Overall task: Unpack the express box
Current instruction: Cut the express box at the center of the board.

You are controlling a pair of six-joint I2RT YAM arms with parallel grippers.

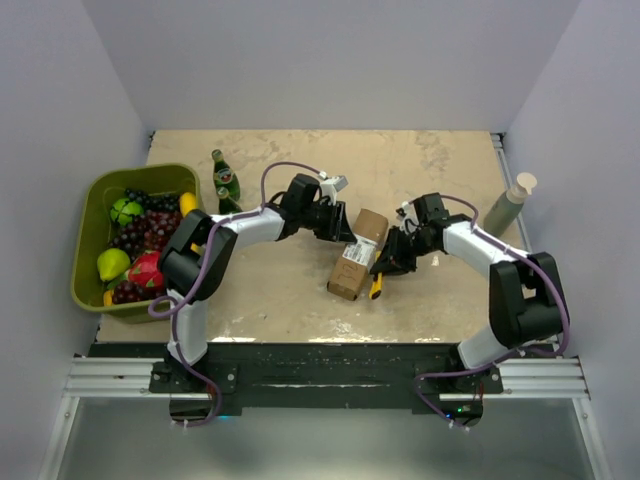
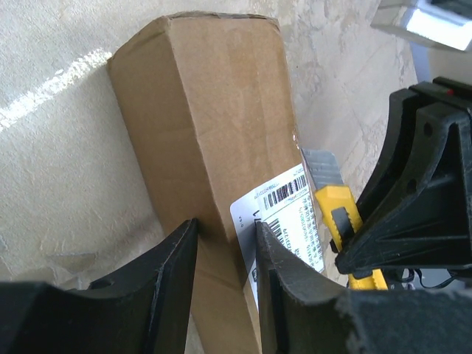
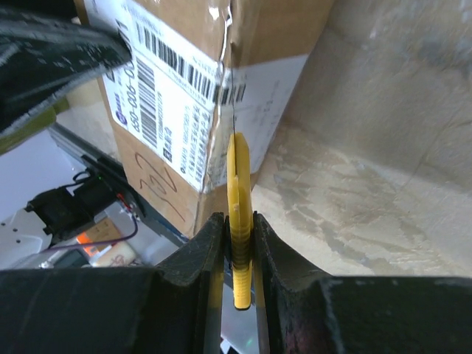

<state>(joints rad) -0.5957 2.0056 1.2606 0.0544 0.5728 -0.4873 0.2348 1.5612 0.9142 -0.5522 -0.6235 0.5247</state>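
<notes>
Markings | you have a white shipping label (image 3: 166, 110) on the express box (image 2: 206, 125): barcodes plain, printed digits too small and slanted to read | dark handwritten scrawl (image 3: 158, 188) on bare cardboard beside that label: not legible

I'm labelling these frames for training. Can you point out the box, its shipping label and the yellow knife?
box (image 2: 206, 125), left wrist view, on its long brown face.
label (image 3: 166, 110), right wrist view, on the white barcode area.
knife (image 3: 238, 184), right wrist view, on its yellow body.
</notes>
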